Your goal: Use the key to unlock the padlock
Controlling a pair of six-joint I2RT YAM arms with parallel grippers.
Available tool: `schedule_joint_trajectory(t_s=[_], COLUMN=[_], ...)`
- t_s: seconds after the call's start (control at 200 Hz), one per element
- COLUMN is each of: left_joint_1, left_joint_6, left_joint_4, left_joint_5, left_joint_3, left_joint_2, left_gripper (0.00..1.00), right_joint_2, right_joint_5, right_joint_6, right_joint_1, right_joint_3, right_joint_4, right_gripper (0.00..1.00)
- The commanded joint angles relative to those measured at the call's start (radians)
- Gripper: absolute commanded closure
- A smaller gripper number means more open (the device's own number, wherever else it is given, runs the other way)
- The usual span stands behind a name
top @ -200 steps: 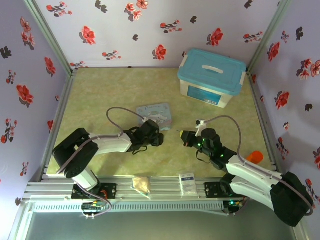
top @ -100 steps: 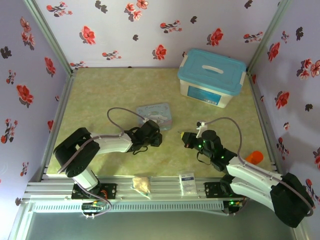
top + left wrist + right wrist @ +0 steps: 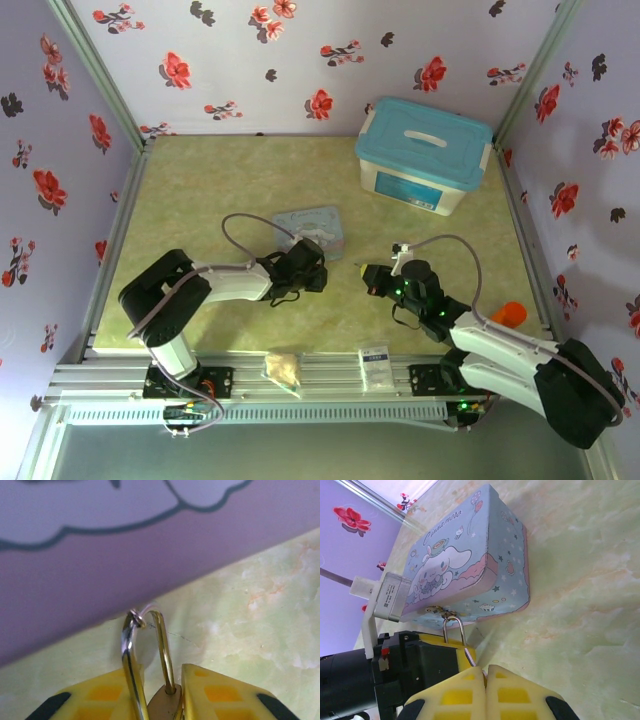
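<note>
Top view, tabletop [image 3: 200,190]: green marbled surface with flowered walls on 3 sides. Bare surface runs along the left edge and across the far-left corner.
Top view, storage box [image 3: 425,155]: far-right corner, close to the right edge. Blue lid on, contents hidden.
Top view, cartoon tin [image 3: 312,230]: about mid-tabletop, lid closed, contents hidden. A bare strip lies between it and the storage box.
Top view, left gripper [image 3: 316,278]: at the tin's near edge, its arm lying low from the near-left corner.
Top view, right gripper [image 3: 366,272]: just right of the left gripper, with a narrow bare strip between the 2. Its arm reaches in from the near-right corner.
Top view, orange object [image 3: 510,313]: near the right edge, partly behind the right arm.
Top view, near edge: a small packet [image 3: 283,368] and a white card [image 3: 375,362] lie on the rail between the 2 arm bases.
Left wrist, padlock [image 3: 162,707]: its brass body is between the left gripper's 2 yellow pads [image 3: 220,692], just above the tabletop at the tin's near edge.
Left wrist, shackle [image 3: 129,645]: rises from the body up to the tin's pink side wall.
Right wrist, right gripper: its 2 fingers [image 3: 515,695] are pressed together on the key.
Right wrist, key [image 3: 470,658]: a thin sliver seen edge-on, jutting from the fingertips toward the padlock.
Right wrist, latch [image 3: 436,610]: gold, on the tin's near side. The shackle's top sits at it; whether it is threaded through, I cannot tell.
Right wrist, open room: bare tabletop to the right of the tin.
</note>
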Motion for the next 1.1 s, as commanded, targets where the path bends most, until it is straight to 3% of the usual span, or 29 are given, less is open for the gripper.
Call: schedule_joint_trajectory(t_s=[0.0,0.2,0.515,0.73,0.84,1.095], left_joint_1=[0.003,0.022,0.049,0.049,0.049,0.031], left_joint_6=[0.007,-0.081,-0.208,-0.334,-0.332,-0.438], left_joint_4=[0.022,0.201,0.342,0.529,0.518,0.690], left_joint_5=[-0.021,-0.019,0.049,0.030,0.007,-0.043], left_joint_3=[-0.035,-0.149,-0.205,-0.284,-0.292,-0.364], left_joint_2=[-0.083,-0.169,-0.139,-0.139,-0.147,-0.114], left_gripper=[0.80,0.87,0.97,1.00,1.00,1.00], right_joint_2=[0.050,0.195,0.349,0.414,0.436,0.468], right_joint_5=[0.016,0.013,0.007,0.065,0.133,0.157], right_joint_6=[0.063,0.130,0.182,0.269,0.362,0.370], right_joint_1=[-0.003,0.051,0.102,0.178,0.191,0.224], right_joint_3=[0.013,0.029,0.058,0.067,0.064,0.058], right_joint_4=[0.015,0.131,0.275,0.358,0.328,0.390], right_gripper=[1.00,1.00,1.00,1.00,1.00,1.00])
